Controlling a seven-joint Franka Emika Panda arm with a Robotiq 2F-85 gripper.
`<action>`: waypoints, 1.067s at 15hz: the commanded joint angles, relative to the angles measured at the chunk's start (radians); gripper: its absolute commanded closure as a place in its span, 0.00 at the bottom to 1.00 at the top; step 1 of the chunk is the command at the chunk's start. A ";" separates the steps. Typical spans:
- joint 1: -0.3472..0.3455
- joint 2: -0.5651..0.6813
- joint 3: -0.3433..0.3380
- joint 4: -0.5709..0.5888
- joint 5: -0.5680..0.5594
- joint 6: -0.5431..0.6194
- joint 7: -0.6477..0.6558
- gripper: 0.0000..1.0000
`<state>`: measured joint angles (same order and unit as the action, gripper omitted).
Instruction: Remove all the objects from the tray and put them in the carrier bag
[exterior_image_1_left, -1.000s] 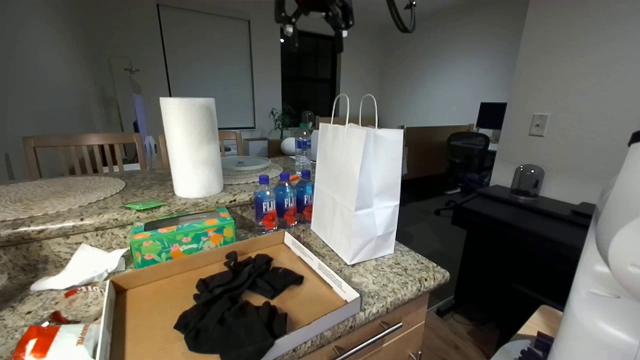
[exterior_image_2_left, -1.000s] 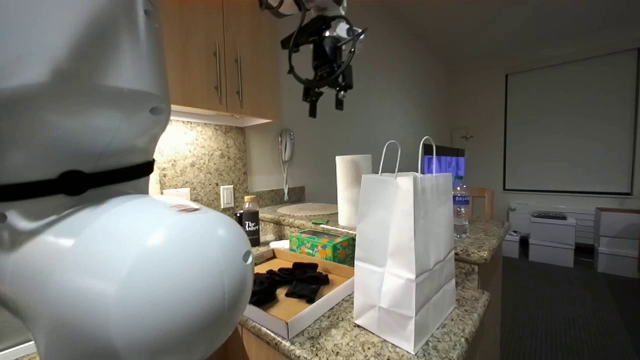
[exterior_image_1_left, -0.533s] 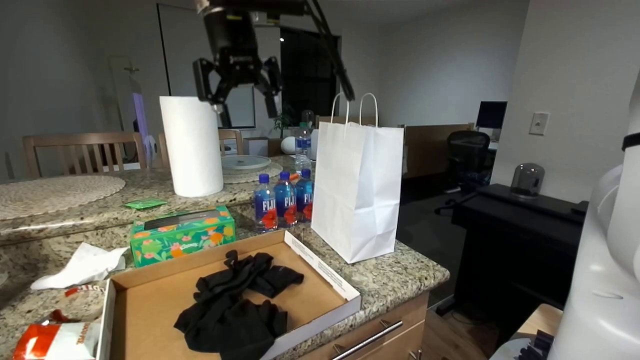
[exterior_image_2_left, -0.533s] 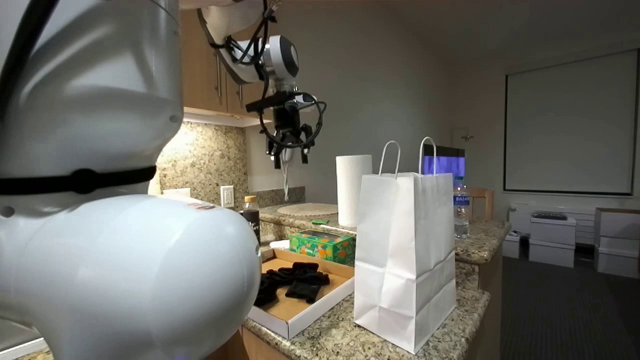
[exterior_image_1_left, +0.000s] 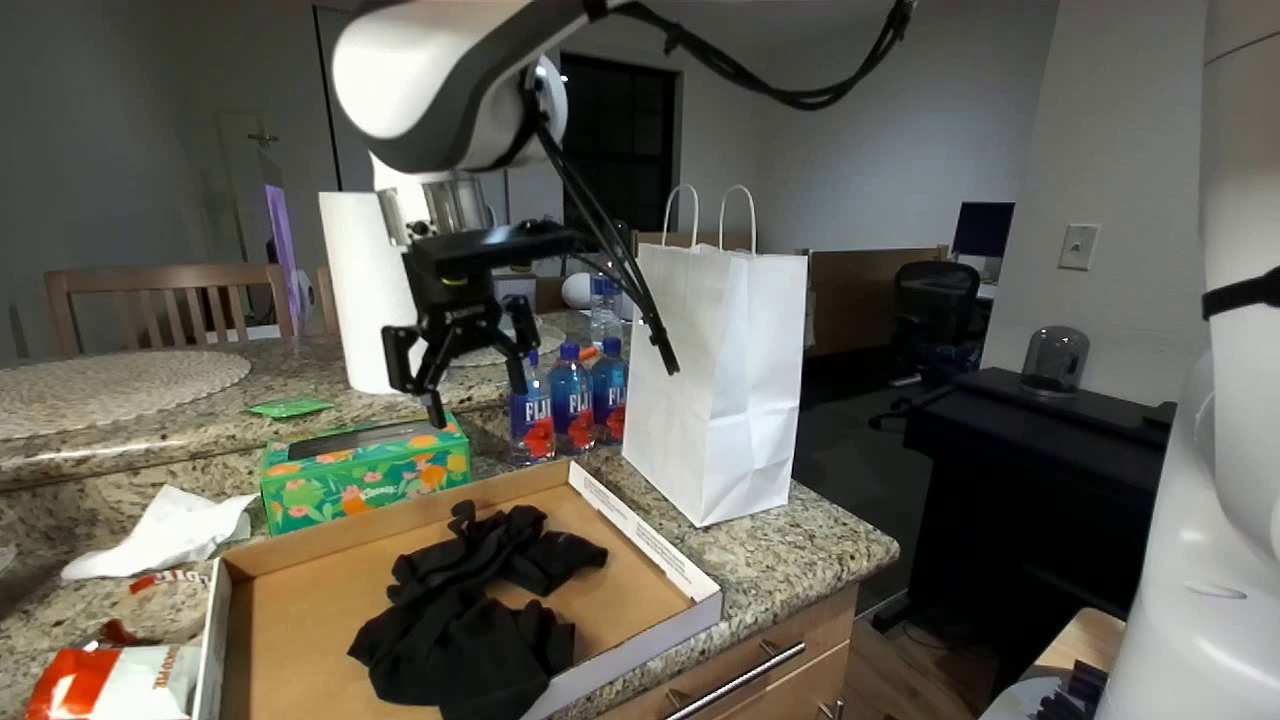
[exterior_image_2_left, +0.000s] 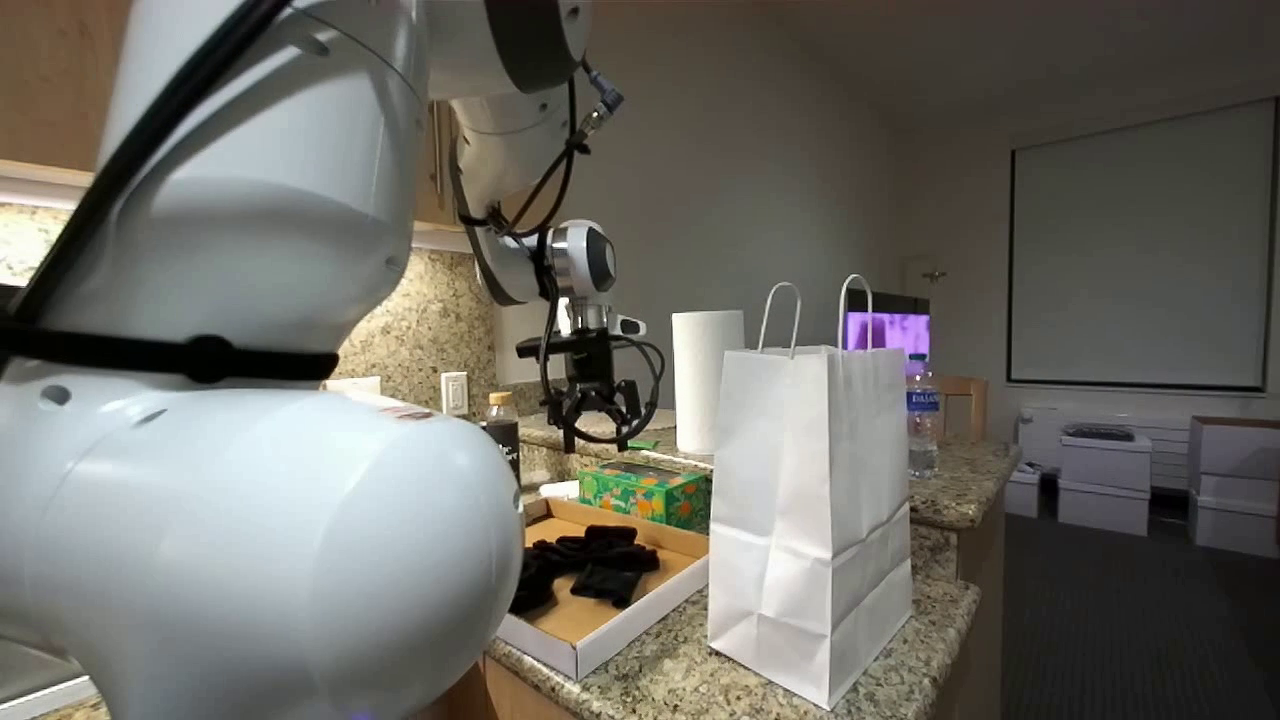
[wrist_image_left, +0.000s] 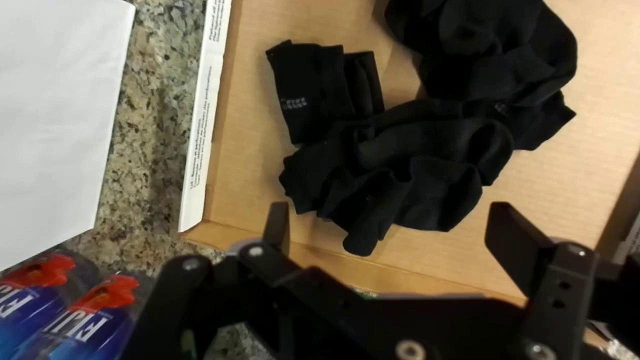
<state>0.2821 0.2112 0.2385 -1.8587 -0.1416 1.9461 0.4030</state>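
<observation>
Several black cloth items, sock-like, lie bunched in the shallow cardboard tray; this black cloth also shows in an exterior view and in the wrist view. The white paper carrier bag stands upright beside the tray, its two handles up; it shows too in an exterior view. Its inside is hidden. My gripper is open and empty, pointing down, above the tray's back edge. In the wrist view the gripper has its fingers wide apart, with the cloth just beyond the fingertips.
A green tissue box stands behind the tray. Several Fiji bottles stand between tray and bag. A paper towel roll stands on the raised ledge. A red-white packet lies beside the tray.
My gripper has come down from high above the bag side, moving over toward the tray and lowering to above its back edge. It stays open. Cloth, tray and bag have not moved.
</observation>
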 joint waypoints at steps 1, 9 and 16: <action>-0.002 0.063 -0.028 -0.042 0.033 0.084 0.008 0.00; -0.004 0.183 -0.077 -0.122 0.169 0.315 0.053 0.00; -0.005 0.231 -0.095 -0.164 0.309 0.446 0.071 0.00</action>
<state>0.2758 0.4318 0.1424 -1.9947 0.1232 2.3422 0.4496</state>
